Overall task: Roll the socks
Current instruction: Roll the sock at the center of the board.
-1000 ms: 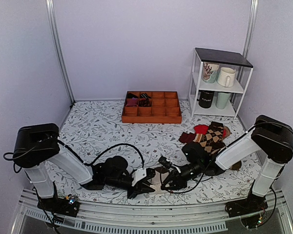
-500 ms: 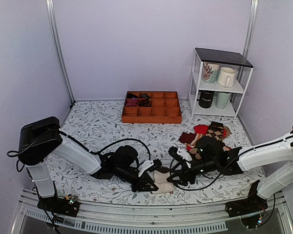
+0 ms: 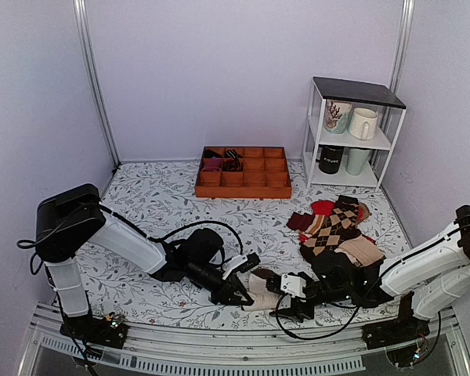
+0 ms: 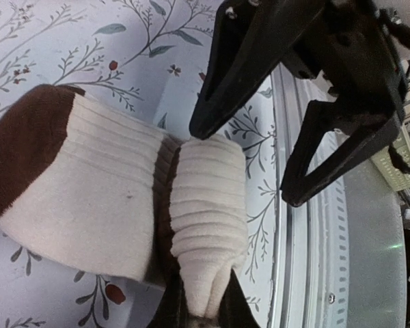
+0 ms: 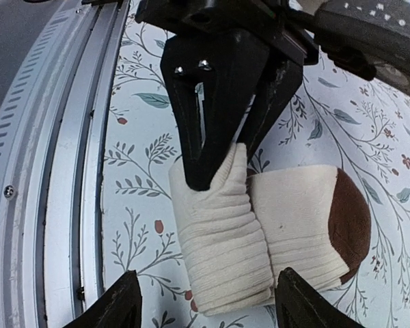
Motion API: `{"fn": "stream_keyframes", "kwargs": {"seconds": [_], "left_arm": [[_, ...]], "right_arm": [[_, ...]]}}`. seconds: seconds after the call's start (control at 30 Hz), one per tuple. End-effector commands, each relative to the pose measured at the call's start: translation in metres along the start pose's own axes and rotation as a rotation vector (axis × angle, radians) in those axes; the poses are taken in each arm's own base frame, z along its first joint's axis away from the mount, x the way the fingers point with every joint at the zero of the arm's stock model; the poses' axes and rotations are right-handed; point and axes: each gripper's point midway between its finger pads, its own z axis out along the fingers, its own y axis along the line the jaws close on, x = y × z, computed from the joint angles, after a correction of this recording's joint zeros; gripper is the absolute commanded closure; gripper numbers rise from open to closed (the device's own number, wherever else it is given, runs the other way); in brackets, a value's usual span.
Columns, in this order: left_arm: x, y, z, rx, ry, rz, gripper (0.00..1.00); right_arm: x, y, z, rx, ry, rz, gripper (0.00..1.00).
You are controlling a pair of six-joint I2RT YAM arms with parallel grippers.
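- My left claw [image 4: 198,311] is clenched on the socks [image 4: 89,184], pinching the narrow tail of the rolled cream part between its fingers.
- My right claw [image 5: 208,273] is released and spread wide, one finger on each side of the roll, holding nothing. I can't tell whether a tip brushes the fabric.
- The socks lie on the floral tabletop [image 5: 137,157], just beside the metal rail [image 5: 55,171].
- On the rail side I see a tight, ribbed cream roll. It presses against a flatter cream fold whose dark brown toe [image 4: 20,150] points away from the rail.
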Motion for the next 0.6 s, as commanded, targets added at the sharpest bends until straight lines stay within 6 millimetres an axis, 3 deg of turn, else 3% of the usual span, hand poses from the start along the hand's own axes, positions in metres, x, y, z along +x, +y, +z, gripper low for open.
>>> {"fn": "stream_keyframes", "kwargs": {"seconds": [0.0, 0.17, 0.33, 0.57], "left_arm": [[0.087, 0.028, -0.001, -0.107, 0.253, -0.197, 1.0], [0.086, 0.029, -0.002, -0.109, 0.249, -0.194, 1.0], [0.087, 0.029, -0.002, -0.106, 0.252, -0.193, 1.0], [0.084, 0.028, -0.001, -0.101, 0.243, -0.19, 1.0]], "right_arm": [[-0.014, -0.007, 0.008, 0.048, -0.034, -0.12, 0.31], [-0.001, -0.004, 0.023, 0.019, 0.021, -0.11, 0.32], [-0.004, -0.007, 0.026, 0.038, 0.009, -0.103, 0.34], [-0.003, -0.009, 0.033, 0.039, 0.025, -0.088, 0.49]]}}
